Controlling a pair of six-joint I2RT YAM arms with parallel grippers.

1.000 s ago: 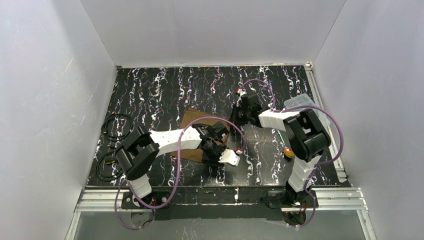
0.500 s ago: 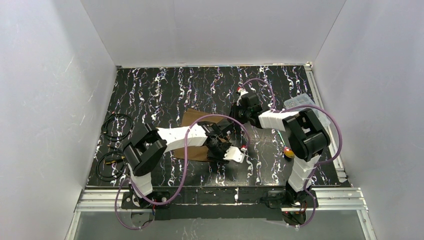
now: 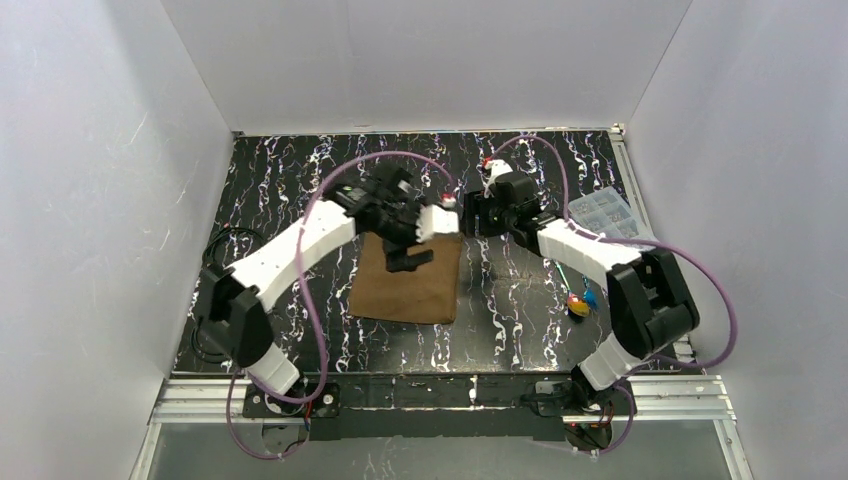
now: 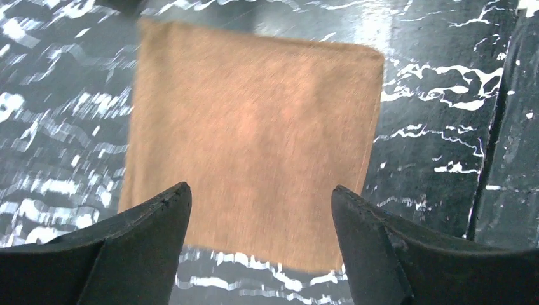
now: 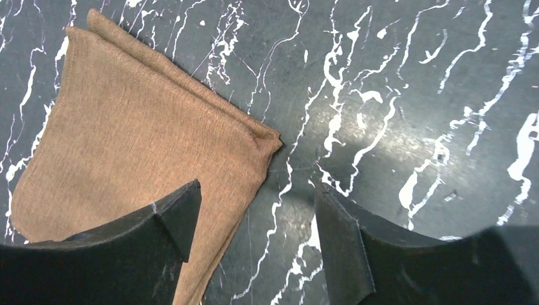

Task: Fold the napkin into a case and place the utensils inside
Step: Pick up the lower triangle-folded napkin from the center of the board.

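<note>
Both arms have white links (image 3: 298, 244), black joints (image 3: 655, 300), purple cables (image 3: 385, 155), black fingers (image 4: 127, 254).

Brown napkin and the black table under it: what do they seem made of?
The brown folded napkin looks like thin matte cloth, from its fine grain and soft layered edges. The black white-veined tabletop reflects glare: glossy, perhaps marble-print laminate.

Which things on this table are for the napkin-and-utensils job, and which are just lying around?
For the job:
folded brown cloth napkin
small shiny red and blue utensils

Just lying about:
clear plastic compartment box
coiled black cables
</note>
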